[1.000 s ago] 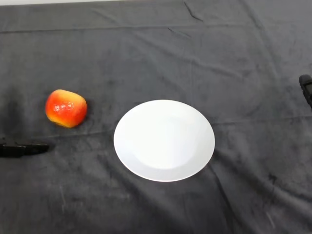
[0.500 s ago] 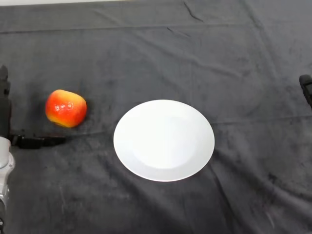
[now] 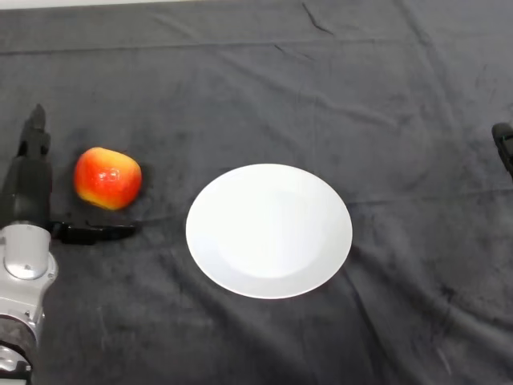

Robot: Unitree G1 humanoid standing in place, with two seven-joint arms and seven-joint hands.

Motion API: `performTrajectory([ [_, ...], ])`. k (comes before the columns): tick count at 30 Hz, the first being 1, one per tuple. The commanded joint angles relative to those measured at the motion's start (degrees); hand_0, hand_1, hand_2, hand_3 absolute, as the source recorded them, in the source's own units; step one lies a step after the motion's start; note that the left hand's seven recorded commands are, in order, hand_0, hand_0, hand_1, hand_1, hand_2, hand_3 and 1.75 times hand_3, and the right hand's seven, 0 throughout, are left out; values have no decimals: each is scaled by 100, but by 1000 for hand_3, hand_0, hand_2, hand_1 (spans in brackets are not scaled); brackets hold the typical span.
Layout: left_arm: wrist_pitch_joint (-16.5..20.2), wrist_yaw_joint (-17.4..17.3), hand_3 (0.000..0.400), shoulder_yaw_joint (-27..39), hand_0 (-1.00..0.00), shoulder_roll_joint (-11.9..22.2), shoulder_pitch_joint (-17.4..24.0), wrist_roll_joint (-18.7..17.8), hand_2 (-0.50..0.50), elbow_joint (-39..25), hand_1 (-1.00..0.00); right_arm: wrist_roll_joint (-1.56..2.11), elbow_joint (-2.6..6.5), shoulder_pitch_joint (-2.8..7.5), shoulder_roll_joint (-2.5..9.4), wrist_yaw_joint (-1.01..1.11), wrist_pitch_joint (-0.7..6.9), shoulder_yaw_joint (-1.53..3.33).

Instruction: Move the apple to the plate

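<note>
Fingers straight beside apple; plate bare.

No text, label, brand or number can be read anywhere. The apple and the white plate carry no writing. The dark cloth is also plain.

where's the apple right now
In the head view the apple sits on the dark cloth at the left, apart from the white plate, between the open left hand's fingers and thumb.
</note>
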Motion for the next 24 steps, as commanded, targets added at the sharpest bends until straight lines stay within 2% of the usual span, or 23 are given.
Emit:
performTrajectory([
  [1,-131,-53,0,-89,0,-28,-271,149,0,131,0,166,-198,-102,-159,-49,-71,-62],
  [8,-181,-179,0,-130,0,-8,-275,147,0,162,0,167,-196,-103,-160,-48,-72,-62],
  [10,-196,-199,64,-142,-161,-1,-269,150,-80,169,0,167,-196,-103,-160,-48,-72,-62],
  [11,-203,-204,400,-148,-1000,2,-264,152,-500,171,0,167,-195,-103,-161,-48,-72,-62],
  [12,-212,-207,400,-155,-1000,6,-257,156,-500,174,0,167,-195,-103,-161,-48,-72,-62],
  [13,-220,-207,400,-165,-1000,8,-248,164,-404,176,-192,168,-195,-103,-161,-48,-72,-62],
  [14,-225,-204,400,-175,-1000,8,-243,172,-271,178,-459,168,-195,-103,-161,-48,-72,-62],
  [15,-229,-202,400,-187,-1000,9,-240,183,-218,180,-565,168,-194,-103,-161,-48,-72,-62],
  [16,-231,-202,400,-200,-1000,12,-239,193,0,182,-1000,168,-194,-103,-161,-48,-72,-62],
  [24,-238,-201,400,-290,-1000,54,-269,277,0,179,-1000,168,-192,-104,-162,-47,-73,-62],
])
